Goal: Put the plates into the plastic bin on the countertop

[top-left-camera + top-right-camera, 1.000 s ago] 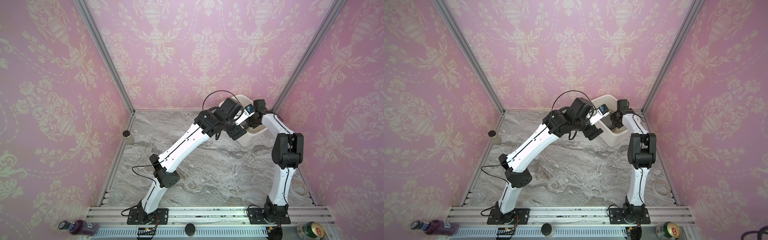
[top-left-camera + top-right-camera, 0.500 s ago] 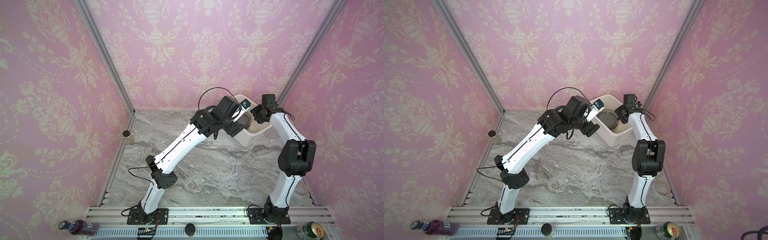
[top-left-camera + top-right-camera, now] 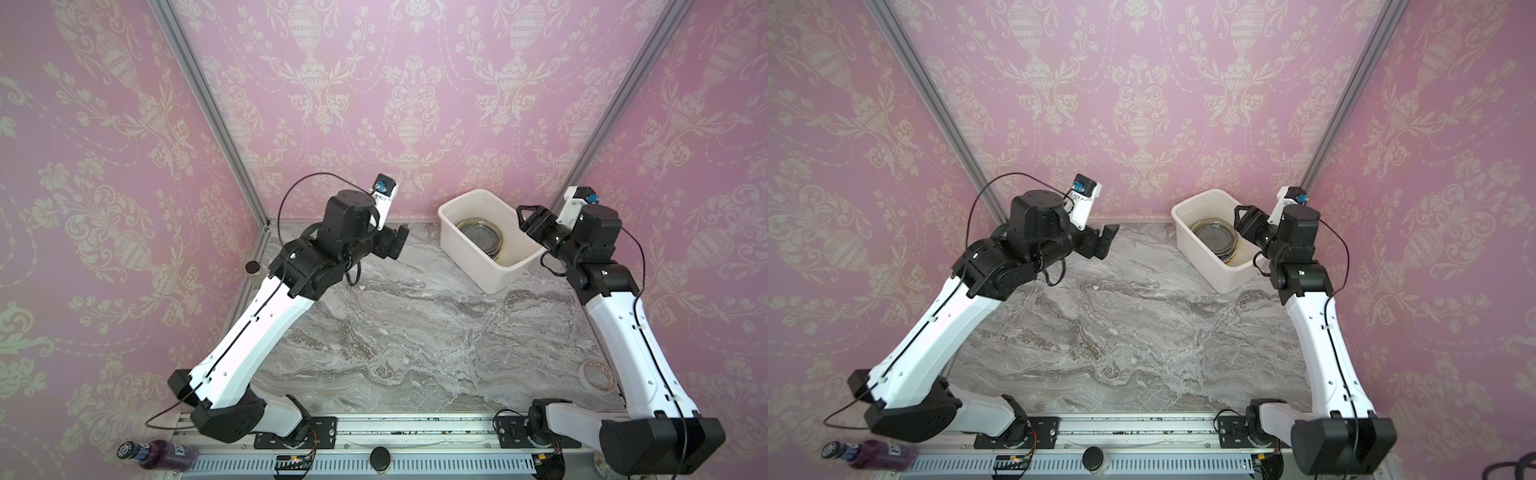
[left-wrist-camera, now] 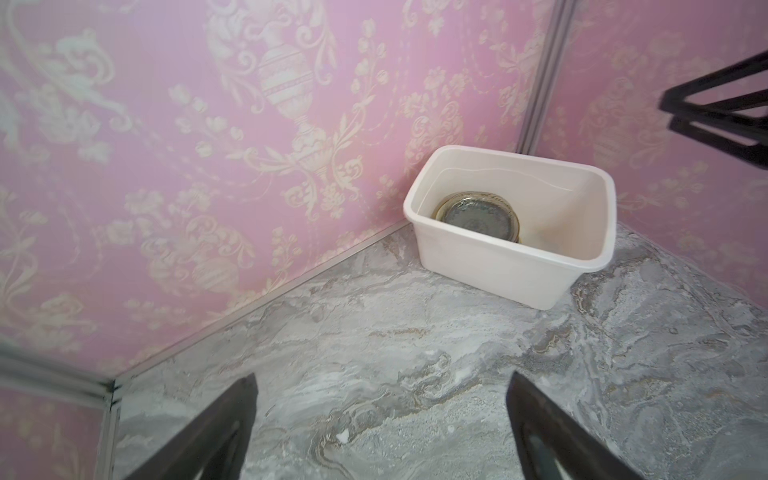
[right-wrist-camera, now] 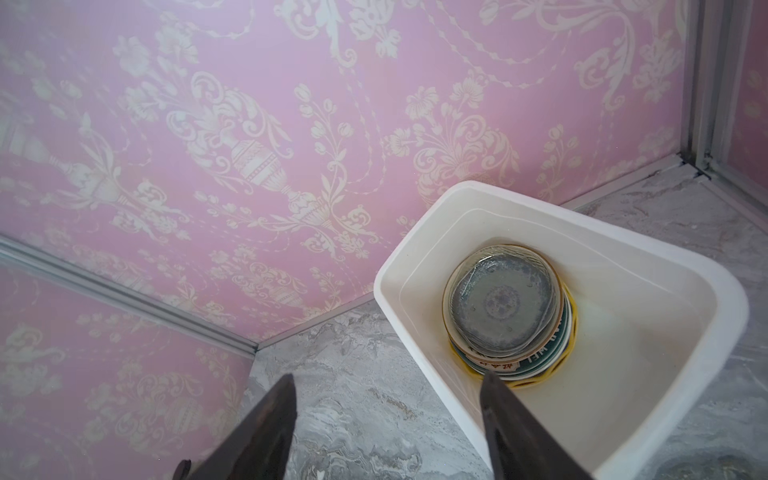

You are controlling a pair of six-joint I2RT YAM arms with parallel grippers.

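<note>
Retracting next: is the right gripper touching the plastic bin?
Apart. The left wrist view shows pink wall between the right gripper and the rim of the plastic bin.

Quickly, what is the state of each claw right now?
Left claw: open, holding nothing.
Right claw: open, holding nothing.

the bin [image 3: 494, 272] was smooth, faintly glossy white plastic, the top plate [image 5: 503, 309] inside looked like clear smoky glass, and the table [image 3: 415, 332] was smooth grey veined marble-look.

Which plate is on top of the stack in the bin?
The smoky grey plate with a round centre medallion; the other plates show only as coloured rims beneath it.
</note>
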